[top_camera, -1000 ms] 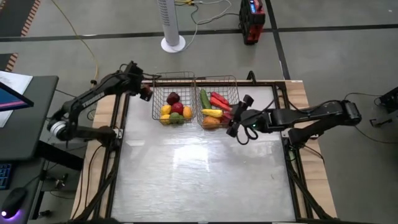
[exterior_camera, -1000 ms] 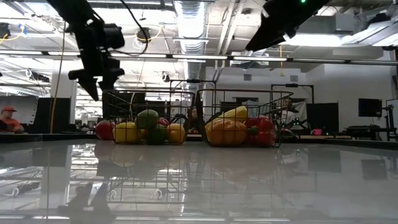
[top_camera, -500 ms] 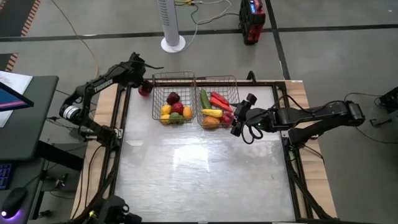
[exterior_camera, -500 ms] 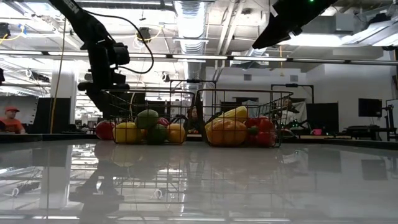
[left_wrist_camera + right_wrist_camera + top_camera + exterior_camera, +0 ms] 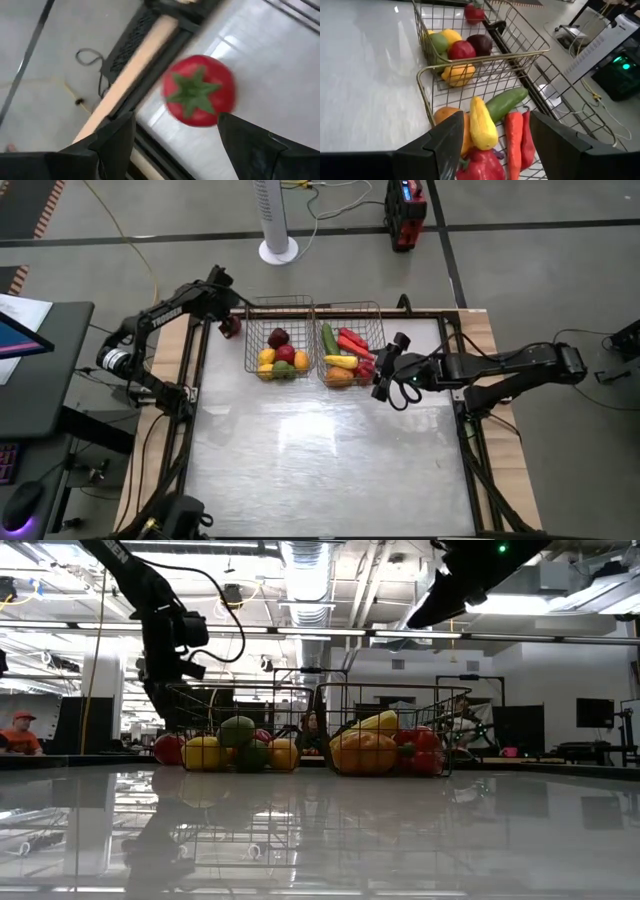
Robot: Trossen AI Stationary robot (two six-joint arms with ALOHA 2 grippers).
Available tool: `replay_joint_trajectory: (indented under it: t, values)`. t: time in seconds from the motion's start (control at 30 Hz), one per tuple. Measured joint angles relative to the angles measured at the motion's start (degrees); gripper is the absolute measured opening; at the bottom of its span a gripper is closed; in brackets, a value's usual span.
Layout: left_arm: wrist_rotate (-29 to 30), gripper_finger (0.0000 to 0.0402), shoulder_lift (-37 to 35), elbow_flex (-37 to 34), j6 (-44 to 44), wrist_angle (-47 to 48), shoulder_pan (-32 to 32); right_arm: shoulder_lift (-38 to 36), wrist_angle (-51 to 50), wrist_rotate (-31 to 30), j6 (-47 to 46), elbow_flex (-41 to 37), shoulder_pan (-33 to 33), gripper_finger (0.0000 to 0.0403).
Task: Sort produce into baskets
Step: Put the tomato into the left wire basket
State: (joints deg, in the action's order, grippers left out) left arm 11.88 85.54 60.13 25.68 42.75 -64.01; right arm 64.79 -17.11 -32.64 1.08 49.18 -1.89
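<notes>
Tabletop's far-left corner: left gripper point(image 5: 170, 142) has dropped lower, fingers apart above tomato point(image 5: 199, 90); last loose piece. Right gripper point(image 5: 492, 145) hovers, fingers apart.

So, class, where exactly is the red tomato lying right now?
In the high view, the tomato lies on the table near its far left corner, just outside the left basket, with the left gripper open right above it.

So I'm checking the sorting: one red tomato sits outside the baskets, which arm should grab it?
Left. The left gripper hovers open right above the tomato; the right gripper waits beside the far basket.
</notes>
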Motion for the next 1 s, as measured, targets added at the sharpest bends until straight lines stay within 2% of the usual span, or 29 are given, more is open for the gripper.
replay_joint_trajectory:
  t: [0.13, 0.3, 0.43, 0.53, 0.83, 1.0]
  values:
    - [-0.9, 0.027, 0.4, -1.3, 5.4, 0.4, 1.5, 0.0, 0.1, 0.0, -1.1, -0.2, 0.1, 0.0253]
    - [0.6, 0.027, 4.7, -1.4, 3.3, 0.1, 3.9, 0.0, 1.1, 0.2, -1.0, -0.2, -0.5, 0.0253]
    - [4.9, 0.027, 8.1, -1.4, 3.9, 0.1, 5.9, 0.0, 1.5, 0.3, -0.6, -0.2, -1.3, 0.0253]
    - [5.0, 0.027, 9.2, -1.4, 4.1, -0.8, 6.1, 0.0, 1.5, 0.2, -0.4, -0.2, -1.8, 0.0253]
    - [4.7, 0.027, 8.3, -1.4, 3.1, 3.2, 6.3, 0.0, 1.0, 0.3, 0.3, -0.2, -1.9, 0.0253]
    - [3.1, 0.027, 5.4, -1.4, 2.9, 3.7, 7.1, 0.0, 0.7, 0.5, -0.4, -0.2, -2.0, 0.0253]
